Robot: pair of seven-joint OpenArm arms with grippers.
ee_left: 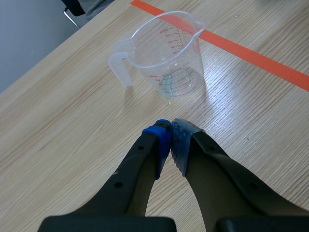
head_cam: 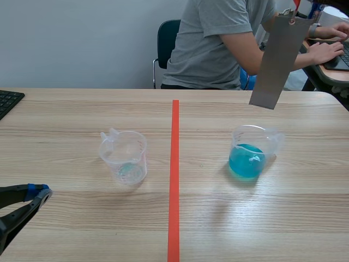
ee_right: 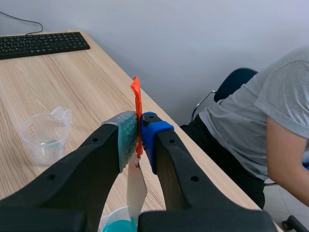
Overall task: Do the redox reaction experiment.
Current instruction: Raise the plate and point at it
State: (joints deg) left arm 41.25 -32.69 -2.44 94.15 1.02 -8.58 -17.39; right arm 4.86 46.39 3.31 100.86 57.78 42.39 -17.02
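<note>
A clear empty measuring beaker stands left of the orange line, and a second beaker holding blue liquid stands right of it. My right gripper is raised high at the far right, shut on the orange tag of a grey metal strip that hangs slanted above and behind the blue beaker. In the right wrist view the strip drops from the gripper toward the blue liquid. My left gripper is shut on nothing, low over the table short of the clear beaker.
An orange tape line runs down the table's middle. A black keyboard lies at the far left edge. A person in a grey shirt sits on a chair past the far edge, hands on another keyboard at the right.
</note>
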